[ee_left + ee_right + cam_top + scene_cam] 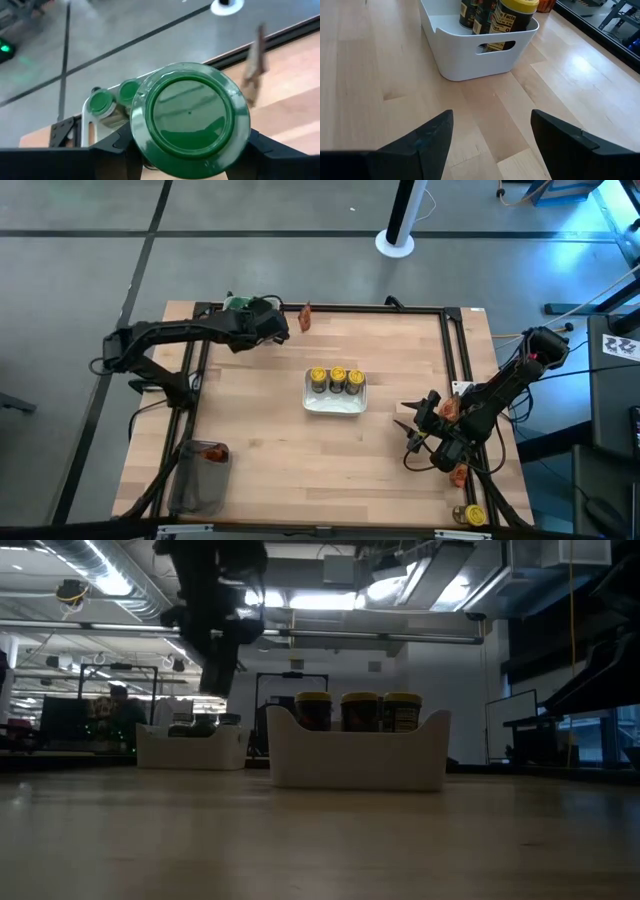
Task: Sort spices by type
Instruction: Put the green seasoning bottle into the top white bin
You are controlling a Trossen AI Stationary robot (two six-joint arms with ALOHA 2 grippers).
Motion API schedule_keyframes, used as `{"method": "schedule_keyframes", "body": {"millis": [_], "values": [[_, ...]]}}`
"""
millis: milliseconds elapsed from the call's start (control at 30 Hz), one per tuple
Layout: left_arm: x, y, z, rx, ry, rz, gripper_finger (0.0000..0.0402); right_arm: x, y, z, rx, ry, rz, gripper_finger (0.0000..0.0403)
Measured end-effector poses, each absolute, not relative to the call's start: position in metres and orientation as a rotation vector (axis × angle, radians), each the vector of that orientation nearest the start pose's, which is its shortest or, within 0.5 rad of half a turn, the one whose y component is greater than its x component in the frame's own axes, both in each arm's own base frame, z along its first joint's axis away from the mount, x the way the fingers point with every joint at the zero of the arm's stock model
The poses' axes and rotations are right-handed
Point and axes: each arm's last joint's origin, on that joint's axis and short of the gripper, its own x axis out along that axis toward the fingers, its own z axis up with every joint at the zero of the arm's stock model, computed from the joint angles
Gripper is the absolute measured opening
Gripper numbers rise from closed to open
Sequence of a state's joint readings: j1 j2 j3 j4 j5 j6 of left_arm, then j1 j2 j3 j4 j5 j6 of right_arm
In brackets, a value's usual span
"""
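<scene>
1. Left gripper (268, 320) is at the far left corner of the table (260, 430), clenched on a green-lidded jar (190, 119); in the left wrist view the jar's lid sits between the two fingers (112, 147) and fills the middle of the frame.
2. Just beyond the held jar a white tray (85, 112) holds two more green-lidded jars (101, 102), at the table's far left edge.
3. A red-orange packet (305, 314) lies at the far edge of the table, just right of the left gripper, not touching it.
4. White tray in the table's centre (335, 402) holds three yellow-lidded jars (337, 376) in a row, upright.
5. Right gripper (412, 423) is over the right side of the table, right of the centre tray and apart from it; fingers (420, 140) spread, grasping nothing, bare table between them.
6. Another red-orange packet (450, 408) sits near the right arm at the table's right edge; one more (459, 474) lies nearer, by the right edge.
7. A lone yellow-lidded jar (472, 514) is at the near right corner.
8. Clear tub (200, 475) at the near left corner has red-orange packets (210, 452) in it.
</scene>
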State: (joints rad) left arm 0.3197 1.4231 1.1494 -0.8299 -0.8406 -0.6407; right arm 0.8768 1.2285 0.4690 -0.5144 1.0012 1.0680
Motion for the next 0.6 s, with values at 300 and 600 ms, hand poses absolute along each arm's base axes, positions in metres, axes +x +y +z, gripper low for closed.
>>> {"method": "schedule_keyframes", "body": {"millis": [300, 600], "values": [[0.239, 0.125, 0.252, -0.247, 0.746, 1.412, 0.0192, 0.13, 0.119, 0.147, -0.012, 0.567, -0.454, 0.0269], [0.228, 0.14, 0.22, -0.3, 0.722, 1.437, 0.019, 0.13, 0.119, 0.147, -0.012, 0.567, -0.454, 0.0269]]}}
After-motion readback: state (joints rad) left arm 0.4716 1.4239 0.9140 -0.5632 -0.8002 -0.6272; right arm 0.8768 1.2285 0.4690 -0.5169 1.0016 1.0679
